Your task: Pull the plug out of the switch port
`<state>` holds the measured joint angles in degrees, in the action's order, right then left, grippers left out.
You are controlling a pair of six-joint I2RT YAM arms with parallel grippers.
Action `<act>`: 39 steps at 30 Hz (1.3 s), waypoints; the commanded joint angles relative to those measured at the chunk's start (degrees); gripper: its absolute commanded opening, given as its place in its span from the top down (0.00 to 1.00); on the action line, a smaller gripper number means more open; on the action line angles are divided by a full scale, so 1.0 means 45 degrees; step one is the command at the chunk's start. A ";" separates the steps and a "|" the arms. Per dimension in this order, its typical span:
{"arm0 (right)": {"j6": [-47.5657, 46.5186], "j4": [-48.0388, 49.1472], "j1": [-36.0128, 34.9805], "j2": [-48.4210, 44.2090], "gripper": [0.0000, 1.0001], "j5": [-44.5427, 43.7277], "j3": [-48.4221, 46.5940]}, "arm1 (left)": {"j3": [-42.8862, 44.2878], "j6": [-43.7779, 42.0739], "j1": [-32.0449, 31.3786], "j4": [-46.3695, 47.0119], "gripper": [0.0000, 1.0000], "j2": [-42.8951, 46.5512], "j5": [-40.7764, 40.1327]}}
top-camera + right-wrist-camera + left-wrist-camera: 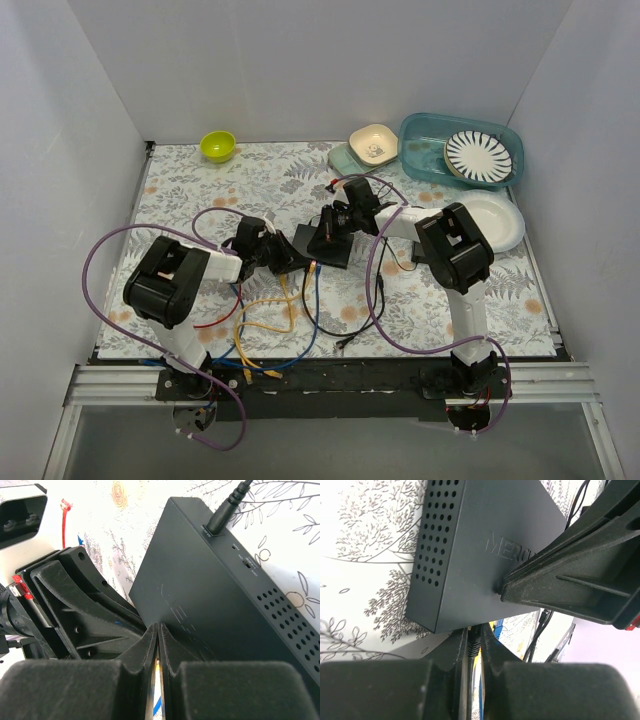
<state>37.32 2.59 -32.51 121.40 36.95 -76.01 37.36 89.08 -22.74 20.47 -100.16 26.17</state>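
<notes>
- Yellow cable (262, 324) and blue cable (285, 362) lay loose nearest our bases, running up toward the switch (322, 252).
- Where was the switch sitting?
- Mid-table, flat on the floral mat, between our two grippers. The left gripper (474, 632) was at its near edge, fingers almost together and clamped on a thin dark ridged piece in the slit. We took that for the plug (472, 647), though the wrist view didn't show the socket itself.
- And the right?
- The right gripper (157, 630) had its fingers pressed together with nothing between them, tips touching the switch's top face. We read that as a hold-down.
- So which step?
- By our reading the grip was made, the box was braced and the plug was not yet out. The next move called for a straight left-arm pull along the socket axis, away from the box, with the right pressing down so the switch didn't slide. A latch tab would need squeezing first, but we couldn't see one.
- Anything else plugged in?
- A black power lead (227, 507) sat in the far edge. Beyond it, the green bowl (218, 146) and teal tub (425, 160) stood well apart at the back.
</notes>
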 commanded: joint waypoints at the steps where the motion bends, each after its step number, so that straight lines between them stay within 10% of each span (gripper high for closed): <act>1: -0.0871 -0.1806 0.0135 0.0580 0.88 -0.1629 0.0601 | -0.0081 -0.0556 -0.0063 -0.1639 1.00 -0.0751 -0.0739; 17: -0.0716 -0.1670 0.0213 0.0795 0.88 -0.1473 0.0406 | -0.1896 -0.1181 -0.0063 -0.2416 1.00 0.0264 0.1645; 29: -0.0676 -0.1611 0.0213 0.0619 0.88 -0.1551 0.0465 | -0.1233 -0.0576 0.2355 -1.0387 1.00 0.7216 -0.5054; 33: -0.0735 -0.1669 0.0213 0.0580 0.88 -0.1609 0.0406 | -0.1252 -0.0636 0.2378 -0.9552 0.41 0.7375 -0.4121; 39: -0.0871 -0.1826 0.0213 0.0541 0.88 -0.1726 0.0406 | -0.1097 -0.0304 0.2261 -0.6330 0.26 0.6888 -0.1190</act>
<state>37.34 2.31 -31.94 121.43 37.52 -75.99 31.24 87.00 -11.92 -16.43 -68.62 13.26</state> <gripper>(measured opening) 0.120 0.724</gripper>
